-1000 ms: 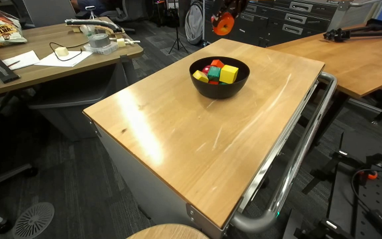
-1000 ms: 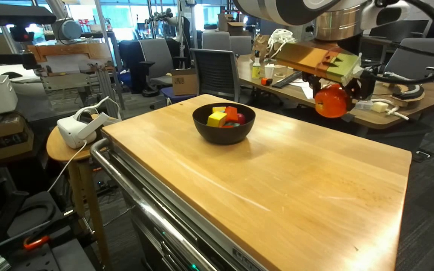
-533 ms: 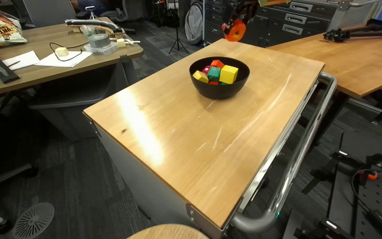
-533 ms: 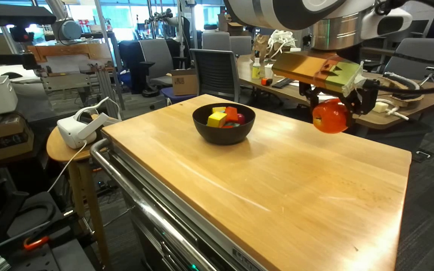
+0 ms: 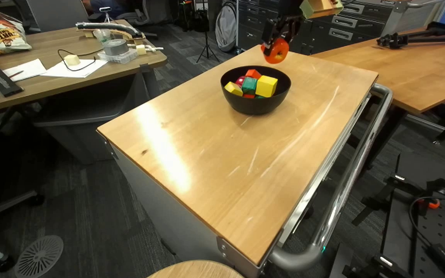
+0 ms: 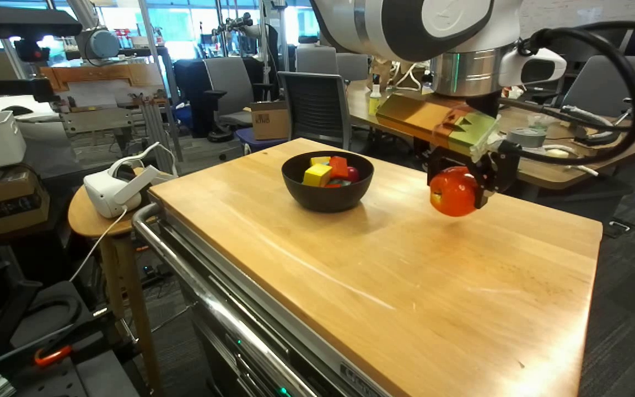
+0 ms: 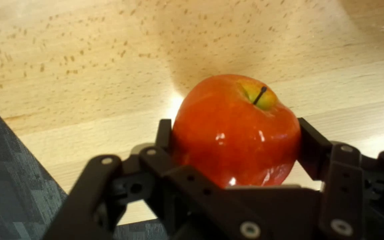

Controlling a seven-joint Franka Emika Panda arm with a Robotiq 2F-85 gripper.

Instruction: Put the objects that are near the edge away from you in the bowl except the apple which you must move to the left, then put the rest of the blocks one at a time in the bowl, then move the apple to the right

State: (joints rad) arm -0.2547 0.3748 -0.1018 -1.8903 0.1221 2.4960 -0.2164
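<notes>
Apple point(image 6: 452, 192) now hangs lower in both exterior views, gripper point(image 7: 236, 136) clamped on it; blocks point(image 5: 250, 85) sit in bowl point(image 5: 256, 106), upper centre.

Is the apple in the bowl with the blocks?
No, an exterior view shows the apple gripped between the jaws, apart from the bowl.

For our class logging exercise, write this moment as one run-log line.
gripper: shut on apple | apple: above tabletop | bowl: holds blocks | release: pending
</notes>
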